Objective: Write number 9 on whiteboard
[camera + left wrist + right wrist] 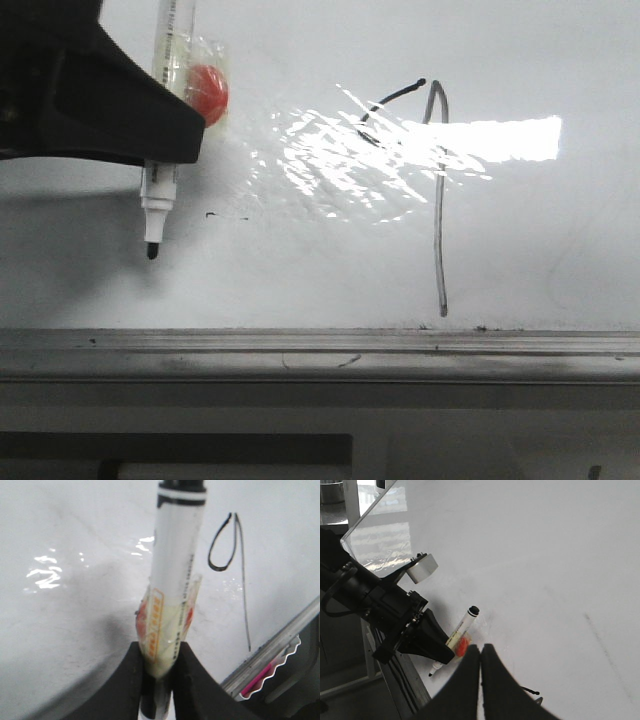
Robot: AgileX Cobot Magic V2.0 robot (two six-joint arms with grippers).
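Left gripper [157,672] is clamping a white black-tipped marker [160,190] off the glossy whiteboard [300,280].
Right fingers [492,680] are pinched together, empty; the thin black number 9 [432,190] looks finished, so lifting away cleanly avoids smearing.

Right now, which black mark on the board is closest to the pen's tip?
The tiny black dash, just right of the marker tip. The number 9 sits much farther right.

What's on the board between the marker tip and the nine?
In the front view, between the marker tip and the number 9 lie only a tiny black dash and a bright glare patch on the whiteboard.
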